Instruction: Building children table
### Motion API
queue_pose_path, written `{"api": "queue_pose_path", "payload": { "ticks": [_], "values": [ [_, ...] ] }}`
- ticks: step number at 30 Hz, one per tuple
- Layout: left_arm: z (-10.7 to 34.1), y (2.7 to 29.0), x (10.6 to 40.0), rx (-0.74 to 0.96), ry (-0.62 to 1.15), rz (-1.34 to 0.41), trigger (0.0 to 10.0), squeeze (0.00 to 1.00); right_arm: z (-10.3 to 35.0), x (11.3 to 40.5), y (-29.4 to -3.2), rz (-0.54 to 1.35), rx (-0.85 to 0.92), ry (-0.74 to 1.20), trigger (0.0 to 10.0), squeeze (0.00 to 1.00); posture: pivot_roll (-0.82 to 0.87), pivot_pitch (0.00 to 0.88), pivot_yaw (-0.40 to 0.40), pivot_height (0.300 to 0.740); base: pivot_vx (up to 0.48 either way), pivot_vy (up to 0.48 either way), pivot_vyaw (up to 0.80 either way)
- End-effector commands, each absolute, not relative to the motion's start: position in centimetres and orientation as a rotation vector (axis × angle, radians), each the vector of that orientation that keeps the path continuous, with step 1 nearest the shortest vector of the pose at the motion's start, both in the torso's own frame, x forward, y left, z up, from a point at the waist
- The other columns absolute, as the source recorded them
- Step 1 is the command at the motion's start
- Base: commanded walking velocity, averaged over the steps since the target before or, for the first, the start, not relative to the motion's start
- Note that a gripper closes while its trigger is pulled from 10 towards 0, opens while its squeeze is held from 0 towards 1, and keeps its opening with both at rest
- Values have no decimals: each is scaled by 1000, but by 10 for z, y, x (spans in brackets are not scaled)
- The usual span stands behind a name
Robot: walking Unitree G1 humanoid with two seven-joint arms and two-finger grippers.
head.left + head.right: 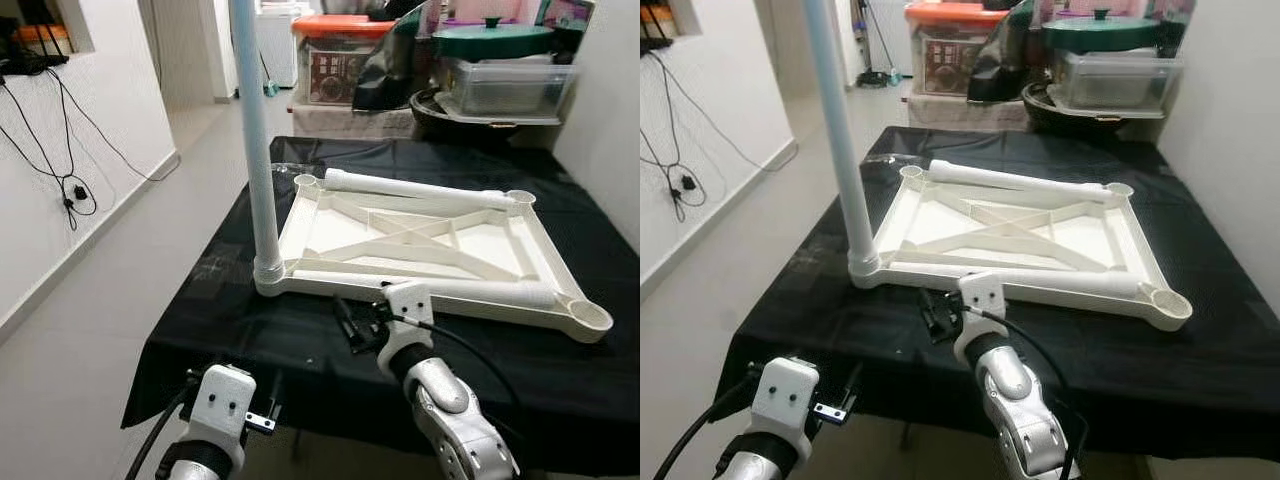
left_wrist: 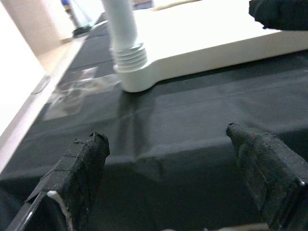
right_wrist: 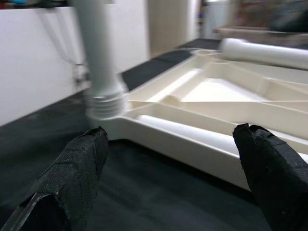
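Inverted cream tabletop lying ribs-up on a black cloth that covers a work table. All positions are given relative to the tabletop. One pale leg stands upright, screwed into the corner socket nearest the robot on its left side. Two further legs lie loose inside the frame: one along the far edge, one along the near edge. The remaining corner sockets, including the near one on the robot's right, are open.

Right gripper sits just short of the near edge, over the cloth, not touching the tabletop; its fingers are spread wide and hold nothing, the upright leg and the near rail visible between them in the right wrist view. Left gripper hangs lower, at the front hem of the cloth and below the corner with the upright leg; its fingers are likewise spread wide and empty.

Beyond the far edge stand stacked storage boxes and a green-lidded pot.
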State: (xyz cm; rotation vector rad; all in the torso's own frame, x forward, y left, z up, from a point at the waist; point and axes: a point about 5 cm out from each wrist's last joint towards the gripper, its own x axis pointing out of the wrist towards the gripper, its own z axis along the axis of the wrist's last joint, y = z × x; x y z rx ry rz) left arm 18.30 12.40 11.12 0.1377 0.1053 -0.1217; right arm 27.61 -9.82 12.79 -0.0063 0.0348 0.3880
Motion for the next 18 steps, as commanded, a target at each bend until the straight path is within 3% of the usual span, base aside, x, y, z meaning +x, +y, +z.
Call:
{"api": "queue_pose_path", "payload": {
  "ticks": [1,18],
  "values": [
    [106,127,182,143,122,-106,10000,0,120,275,-93,422,4,65,10000,0,50,0,11,740,0,0,0],
    [100,127,189,149,126,-96,10000,0,109,280,-90,436,-21,93,10000,0,-7,0,36,740,-325,0,0]
  ]
}}
